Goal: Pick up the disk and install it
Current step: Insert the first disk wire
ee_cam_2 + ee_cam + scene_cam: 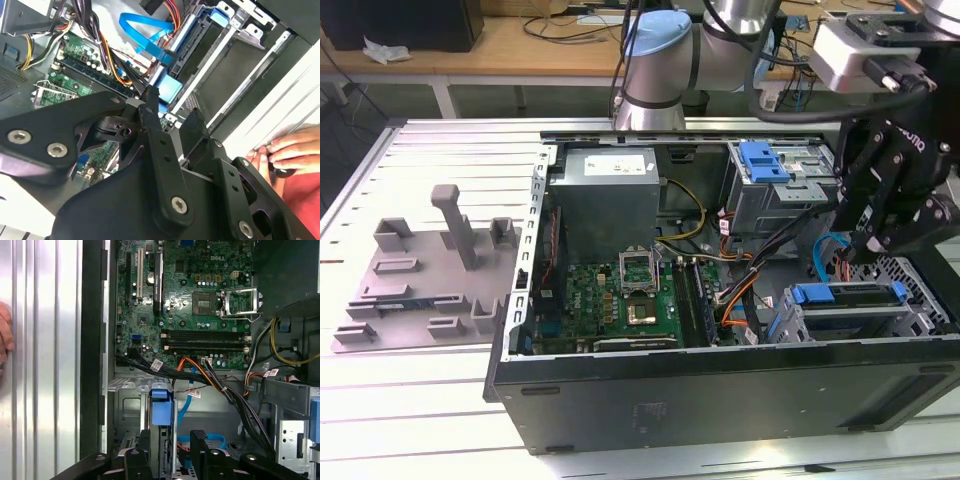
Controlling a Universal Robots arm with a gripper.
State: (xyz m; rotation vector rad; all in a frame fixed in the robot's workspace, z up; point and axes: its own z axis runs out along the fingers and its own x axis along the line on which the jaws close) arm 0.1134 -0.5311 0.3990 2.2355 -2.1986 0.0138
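The disk (850, 299) sits on edge in the lower drive cage at the front of the open computer case, on the exterior view's right. Its blue bracket frames it. In both wrist views the bracket's blue tab (161, 412) (169, 90) shows at the cage mouth. My black gripper (872, 246) hangs just above that cage. It is open, and its two fingers (200, 442) stand apart on either side of the bracket's line without holding anything. The gripper (171, 107) (169, 452) is close to the disk; I cannot tell whether it touches.
A second drive cage with a blue tray (765, 160) stands behind. Orange and black cables (740, 285) and a blue cable (825, 255) run close by. Motherboard (620, 300) and power supply (610, 190) take up the case's left half. A grey fixture (430, 270) lies to the left. A person's hand (290, 150) rests beside the case.
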